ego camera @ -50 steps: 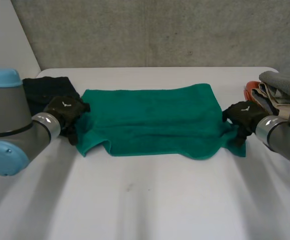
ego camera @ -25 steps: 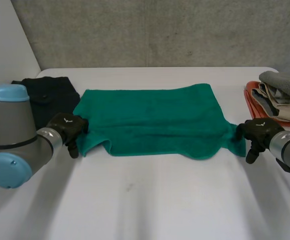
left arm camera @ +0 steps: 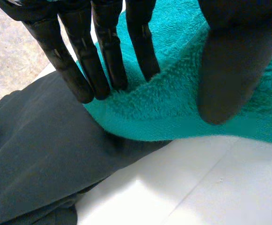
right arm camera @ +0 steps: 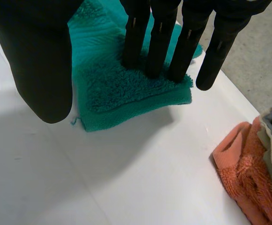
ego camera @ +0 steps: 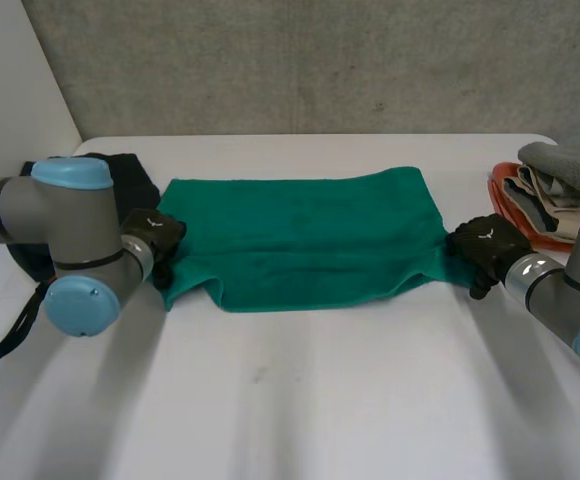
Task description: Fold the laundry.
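**A:** Where the head view looks down on the table (ego camera: 300, 400), what lies there?

**B:** A green towel (ego camera: 305, 235), spread flat. The left hand (ego camera: 155, 235) is at one end and the right hand (ego camera: 485, 245) at the other.

**A:** And the left wrist view?

**B:** Straight fingers (left arm camera: 103, 51) rest their tips on the towel's edge, thumb held wide. A dark cloth (left arm camera: 37, 154) lies just past the fingertips, touching the towel.

**A:** The right wrist view?

**B:** Straight fingers (right arm camera: 159, 42) press the towel's corner, thumb spread wide over bare table. An orange cloth (right arm camera: 244, 173) lies well apart from the fingertips.
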{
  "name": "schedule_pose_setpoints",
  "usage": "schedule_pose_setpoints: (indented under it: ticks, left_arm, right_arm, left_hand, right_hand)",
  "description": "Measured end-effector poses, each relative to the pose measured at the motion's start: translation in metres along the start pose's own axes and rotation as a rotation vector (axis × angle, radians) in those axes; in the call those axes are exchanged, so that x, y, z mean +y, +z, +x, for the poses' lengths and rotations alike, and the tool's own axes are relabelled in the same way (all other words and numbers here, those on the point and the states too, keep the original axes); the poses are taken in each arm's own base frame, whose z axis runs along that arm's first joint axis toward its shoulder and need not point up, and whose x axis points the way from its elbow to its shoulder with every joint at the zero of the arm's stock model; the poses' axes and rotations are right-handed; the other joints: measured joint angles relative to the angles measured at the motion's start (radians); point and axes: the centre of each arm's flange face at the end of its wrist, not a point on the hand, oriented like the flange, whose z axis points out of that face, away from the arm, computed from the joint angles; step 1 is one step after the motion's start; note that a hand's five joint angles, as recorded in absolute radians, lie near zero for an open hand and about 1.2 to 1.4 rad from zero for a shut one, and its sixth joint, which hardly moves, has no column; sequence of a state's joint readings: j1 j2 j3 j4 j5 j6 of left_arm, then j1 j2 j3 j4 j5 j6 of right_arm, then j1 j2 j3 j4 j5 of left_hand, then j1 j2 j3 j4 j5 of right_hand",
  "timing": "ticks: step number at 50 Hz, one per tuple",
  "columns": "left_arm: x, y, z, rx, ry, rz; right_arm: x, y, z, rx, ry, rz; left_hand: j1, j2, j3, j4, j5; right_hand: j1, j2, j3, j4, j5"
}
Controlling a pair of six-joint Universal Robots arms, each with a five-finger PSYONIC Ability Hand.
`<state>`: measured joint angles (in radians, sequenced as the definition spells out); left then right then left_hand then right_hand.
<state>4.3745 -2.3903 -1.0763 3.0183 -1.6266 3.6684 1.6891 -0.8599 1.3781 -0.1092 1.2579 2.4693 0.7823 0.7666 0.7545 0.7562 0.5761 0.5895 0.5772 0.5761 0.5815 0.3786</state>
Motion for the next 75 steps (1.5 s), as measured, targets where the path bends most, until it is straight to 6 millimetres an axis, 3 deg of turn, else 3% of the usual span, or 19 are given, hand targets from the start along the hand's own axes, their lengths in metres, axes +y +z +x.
schedule_pose_setpoints:
  ticks: [1,4,7,11,19,26,35,43,46,49,53,57,58,59,62,64,66,70,75]
  left_arm:
    - [0.000,0.000,0.000,0.000,0.001,-0.001]
    - [-0.001,0.002,0.001,0.006,0.002,-0.008]
    - [-0.001,0.001,0.001,0.010,-0.002,-0.012]
    - [-0.004,-0.004,0.000,0.012,-0.011,-0.012]
    - [-0.017,-0.026,-0.011,0.002,-0.021,0.003]
    - [-0.025,-0.050,-0.020,0.005,-0.014,0.006]
    - [-0.008,-0.085,-0.027,0.055,0.025,-0.101]
    - [0.007,-0.108,-0.028,0.124,0.114,-0.176]
    - [0.008,-0.106,-0.024,0.152,0.159,-0.181]
    - [0.005,-0.097,-0.021,0.160,0.193,-0.168]
    - [-0.014,-0.077,-0.027,0.105,0.211,-0.105]
    - [-0.067,-0.060,-0.056,-0.056,0.162,0.076]
    - [-0.083,-0.059,-0.065,-0.100,0.139,0.135]
    - [-0.101,-0.060,-0.075,-0.146,0.110,0.203]
    - [-0.153,-0.073,-0.105,-0.266,0.012,0.423]
    - [-0.192,-0.091,-0.130,-0.343,-0.079,0.618]
    - [-0.213,-0.105,-0.144,-0.380,-0.139,0.742]
    - [-0.233,-0.121,-0.161,-0.401,-0.232,0.891]
    - [-0.221,-0.110,-0.160,-0.372,-0.274,0.851]
  right_arm:
    - [0.000,0.001,0.000,-0.001,-0.002,0.000]
    - [0.004,0.009,0.000,-0.004,-0.022,0.005]
    - [0.006,0.014,0.002,0.002,-0.029,0.009]
    - [0.007,0.021,0.007,0.023,-0.032,0.024]
    - [-0.001,0.022,0.020,0.067,-0.019,0.062]
    - [-0.013,0.010,0.029,0.063,0.016,0.061]
    - [-0.021,-0.044,0.040,-0.082,0.029,-0.165]
    - [-0.029,-0.109,0.044,-0.343,-0.073,-0.423]
    - [-0.035,-0.117,0.039,-0.402,-0.095,-0.445]
    - [-0.040,-0.111,0.035,-0.390,-0.109,-0.420]
    - [-0.055,-0.090,0.041,-0.259,-0.107,-0.324]
    - [-0.091,-0.065,0.070,0.000,-0.054,-0.130]
    - [-0.110,-0.060,0.086,0.110,-0.022,-0.031]
    - [-0.118,-0.058,0.093,0.155,-0.007,0.012]
    - [-0.169,-0.062,0.132,0.389,0.085,0.293]
    - [-0.203,-0.075,0.157,0.521,0.144,0.506]
    - [-0.223,-0.086,0.170,0.592,0.173,0.646]
    - [-0.244,-0.104,0.180,0.667,0.194,0.826]
    - [-0.235,-0.101,0.170,0.630,0.184,0.820]
  left_hand:
    - [0.000,0.000,0.000,0.000,0.000]
    - [0.305,0.312,0.310,0.313,0.312]
    - [0.355,0.421,0.417,0.434,0.407]
    - [0.355,0.427,0.423,0.437,0.407]
    - [0.355,0.427,0.423,0.438,0.407]
    - [0.355,0.427,0.423,0.438,0.407]
    - [0.355,0.427,0.423,0.438,0.407]
    - [0.355,0.427,0.423,0.438,0.407]
    - [0.355,0.429,0.424,0.438,0.407]
    - [0.355,0.431,0.427,0.438,0.407]
    - [0.355,0.431,0.427,0.439,0.407]
    - [0.355,0.431,0.429,0.442,0.407]
    - [0.355,0.431,0.429,0.442,0.407]
    - [0.355,0.431,0.429,0.442,0.407]
    - [0.355,0.432,0.429,0.442,0.407]
    - [0.355,0.432,0.429,0.442,0.407]
    - [0.355,0.432,0.429,0.442,0.407]
    - [0.355,0.432,0.429,0.442,0.407]
    - [0.355,0.432,0.429,0.442,0.407]
  right_hand:
    - [0.000,0.000,0.000,0.000,0.005]
    - [0.071,0.073,0.074,0.068,0.097]
    - [0.223,0.261,0.259,0.250,0.270]
    - [0.522,0.562,0.558,0.555,0.576]
    - [0.537,0.593,0.610,0.613,0.610]
    - [0.537,0.593,0.610,0.613,0.610]
    - [0.537,0.593,0.610,0.613,0.615]
    - [0.537,0.593,0.611,0.613,0.616]
    - [0.537,0.593,0.611,0.613,0.616]
    - [0.537,0.593,0.611,0.613,0.616]
    - [0.537,0.593,0.611,0.613,0.616]
    - [0.537,0.593,0.612,0.613,0.616]
    - [0.537,0.593,0.612,0.613,0.616]
    - [0.537,0.593,0.612,0.613,0.616]
    - [0.537,0.593,0.612,0.613,0.616]
    - [0.537,0.593,0.612,0.614,0.616]
    - [0.537,0.593,0.612,0.614,0.618]
    - [0.537,0.593,0.612,0.614,0.627]
    - [0.537,0.593,0.612,0.614,0.627]
